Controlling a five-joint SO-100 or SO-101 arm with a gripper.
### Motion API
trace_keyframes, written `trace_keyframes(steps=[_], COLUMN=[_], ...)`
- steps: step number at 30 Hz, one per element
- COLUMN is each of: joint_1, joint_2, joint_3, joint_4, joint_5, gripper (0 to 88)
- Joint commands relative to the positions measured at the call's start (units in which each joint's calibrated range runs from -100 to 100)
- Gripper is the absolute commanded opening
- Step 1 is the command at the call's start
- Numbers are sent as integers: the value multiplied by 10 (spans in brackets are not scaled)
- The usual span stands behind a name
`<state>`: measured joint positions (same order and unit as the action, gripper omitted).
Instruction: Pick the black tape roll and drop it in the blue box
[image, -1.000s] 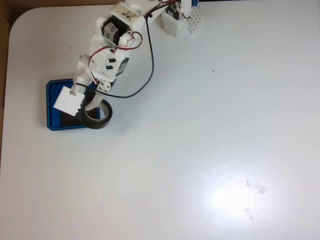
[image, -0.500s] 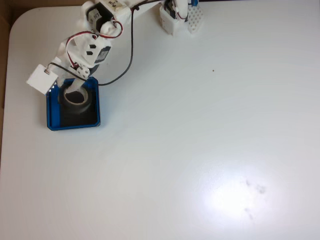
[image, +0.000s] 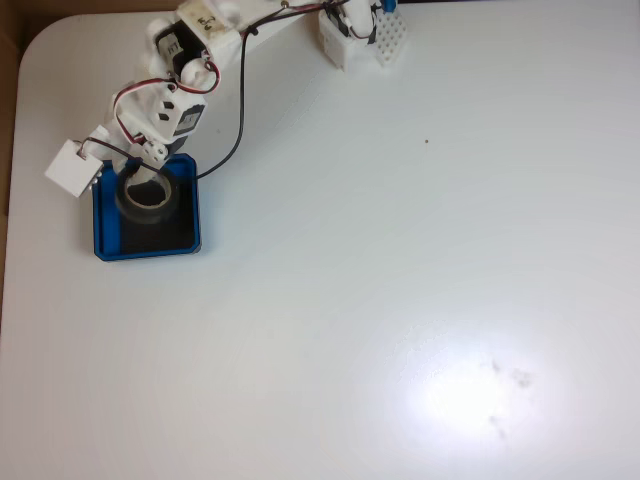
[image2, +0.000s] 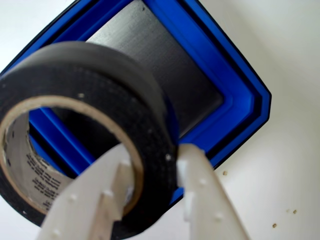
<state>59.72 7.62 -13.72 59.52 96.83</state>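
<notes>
Tape: the black tape roll with a tan cardboard core hung tilted over the box's upper half, its open centre toward the wrist camera; in the fixed view it read as a ring facing up.
Print: small dark lettering ran along the inner core, too small to read.
Box: the shallow bright-blue square tray with a black floor sat at the left of the white counter.
Gripper: the white two-finger gripper pinched the roll's wall, one finger inside the core, one outside.
Arm: the white arm slanted down-left from its base at the counter's top edge.
</notes>
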Motion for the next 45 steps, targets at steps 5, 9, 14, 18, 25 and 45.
trace_keyframes(steps=[5,9,14,18,25,45], joint_1=[33,33,33,33,34,34], joint_2=[1,26,30,32,47,61], joint_3=[-23,-25,-32,-32,-31,-25], joint_4=[-10,-11,-11,-12,-47,-52], joint_5=[3,3,2,2,-2,-3], gripper=[5,5,5,5,5,26])
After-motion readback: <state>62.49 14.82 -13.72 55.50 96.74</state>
